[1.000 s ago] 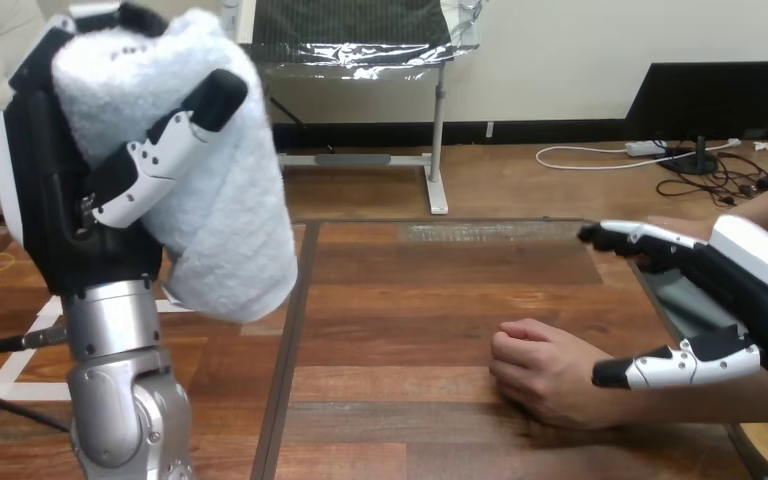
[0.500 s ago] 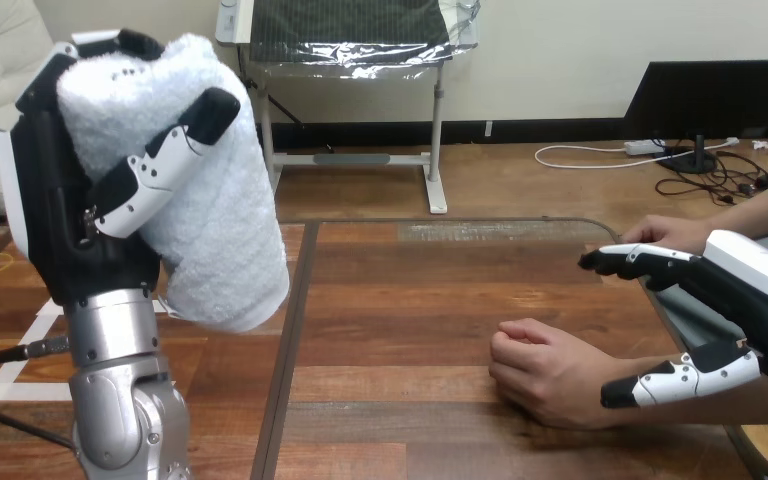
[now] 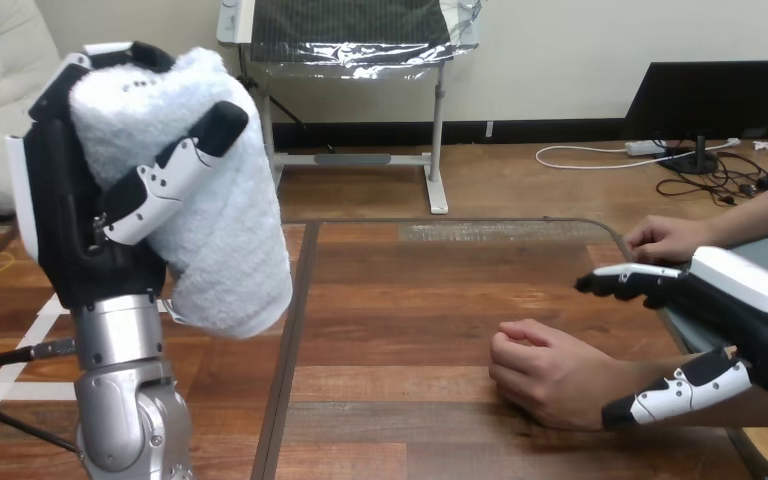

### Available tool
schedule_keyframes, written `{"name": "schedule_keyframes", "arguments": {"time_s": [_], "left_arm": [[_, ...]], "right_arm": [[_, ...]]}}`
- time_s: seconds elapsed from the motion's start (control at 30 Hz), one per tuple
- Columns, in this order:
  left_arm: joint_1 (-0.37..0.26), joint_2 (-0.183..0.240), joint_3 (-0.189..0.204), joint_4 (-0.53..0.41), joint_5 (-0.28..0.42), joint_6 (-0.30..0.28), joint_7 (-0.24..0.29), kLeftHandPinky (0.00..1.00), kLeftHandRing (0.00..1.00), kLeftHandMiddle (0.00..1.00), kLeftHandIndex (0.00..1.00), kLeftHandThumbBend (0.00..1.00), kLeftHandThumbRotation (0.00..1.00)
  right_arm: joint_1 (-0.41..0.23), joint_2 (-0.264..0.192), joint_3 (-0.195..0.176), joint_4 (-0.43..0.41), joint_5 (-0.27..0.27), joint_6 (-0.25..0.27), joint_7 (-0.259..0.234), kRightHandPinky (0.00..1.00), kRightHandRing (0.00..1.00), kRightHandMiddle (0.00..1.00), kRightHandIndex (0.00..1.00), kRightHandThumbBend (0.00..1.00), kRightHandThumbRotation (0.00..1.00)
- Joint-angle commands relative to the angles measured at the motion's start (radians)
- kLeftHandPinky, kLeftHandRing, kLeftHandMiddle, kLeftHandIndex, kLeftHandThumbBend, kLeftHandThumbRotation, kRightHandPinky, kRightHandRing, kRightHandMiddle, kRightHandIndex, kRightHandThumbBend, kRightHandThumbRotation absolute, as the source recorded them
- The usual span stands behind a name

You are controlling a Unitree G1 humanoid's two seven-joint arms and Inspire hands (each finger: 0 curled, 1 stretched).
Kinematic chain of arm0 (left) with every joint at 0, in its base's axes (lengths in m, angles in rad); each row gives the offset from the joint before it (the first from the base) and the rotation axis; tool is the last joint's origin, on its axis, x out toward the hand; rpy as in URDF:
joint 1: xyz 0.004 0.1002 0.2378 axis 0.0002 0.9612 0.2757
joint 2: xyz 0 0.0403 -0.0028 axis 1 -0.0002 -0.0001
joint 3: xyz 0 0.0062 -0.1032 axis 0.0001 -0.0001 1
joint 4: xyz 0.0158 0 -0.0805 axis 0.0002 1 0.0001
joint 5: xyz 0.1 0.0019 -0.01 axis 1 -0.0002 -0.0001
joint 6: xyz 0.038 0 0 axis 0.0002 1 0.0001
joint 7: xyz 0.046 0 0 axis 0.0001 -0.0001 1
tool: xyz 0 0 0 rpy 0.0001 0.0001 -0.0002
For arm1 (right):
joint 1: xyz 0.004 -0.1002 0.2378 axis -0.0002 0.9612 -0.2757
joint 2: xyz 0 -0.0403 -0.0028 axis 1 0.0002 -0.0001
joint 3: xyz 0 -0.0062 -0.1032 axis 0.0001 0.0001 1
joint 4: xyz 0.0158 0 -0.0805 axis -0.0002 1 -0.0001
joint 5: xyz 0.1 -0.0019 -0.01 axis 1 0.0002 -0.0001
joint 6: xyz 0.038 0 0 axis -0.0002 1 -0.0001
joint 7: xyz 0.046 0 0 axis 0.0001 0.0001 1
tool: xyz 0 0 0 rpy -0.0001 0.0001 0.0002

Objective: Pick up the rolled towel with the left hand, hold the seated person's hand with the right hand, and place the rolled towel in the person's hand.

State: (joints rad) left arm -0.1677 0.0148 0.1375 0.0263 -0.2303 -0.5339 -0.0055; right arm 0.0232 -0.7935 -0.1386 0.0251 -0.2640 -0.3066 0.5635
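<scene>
Right hand [image 3: 750, 305] sank; left hand [image 3: 68, 225] grips fluffy rolled towel [image 3: 225, 240].

The towel [image 3: 222, 235] is fluffy white terry cloth, rough and matt. The left robot hand [image 3: 65, 228] is matt black plastic with glossy white shells; its forearm [image 3: 125, 400] is brushed silver metal. The desk [image 3: 410, 290] is smooth brown wood with a slight sheen.

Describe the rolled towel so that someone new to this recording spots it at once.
At the left of the wooden table, the robot's left hand is raised on its silver forearm. The rolled towel stands nearly upright in that hand, fingers curled round it. It is the one fluffy white thing; the person's hand rests on the table at the right.
</scene>
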Motion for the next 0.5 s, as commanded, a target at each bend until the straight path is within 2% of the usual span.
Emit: {"name": "schedule_keyframes", "arguments": {"time_s": [0.0,0.47], "left_arm": [[-0.088,-0.004,0.002,-0.008,0.001,-0.022,-0.011,0.24,0.32,0.39,0.40,0.66,0.00],[-0.092,-0.002,0.005,0.004,0.001,-0.023,-0.022,0.25,0.32,0.39,0.40,0.67,0.00]], "right_arm": [[-0.075,-0.038,0.018,0.033,-0.025,-0.015,-0.013,0.82,0.86,0.87,0.86,1.00,0.37],[-0.111,-0.038,0.061,0.125,-0.115,-0.033,-0.042,0.84,0.86,0.86,0.86,1.00,0.33]]}}
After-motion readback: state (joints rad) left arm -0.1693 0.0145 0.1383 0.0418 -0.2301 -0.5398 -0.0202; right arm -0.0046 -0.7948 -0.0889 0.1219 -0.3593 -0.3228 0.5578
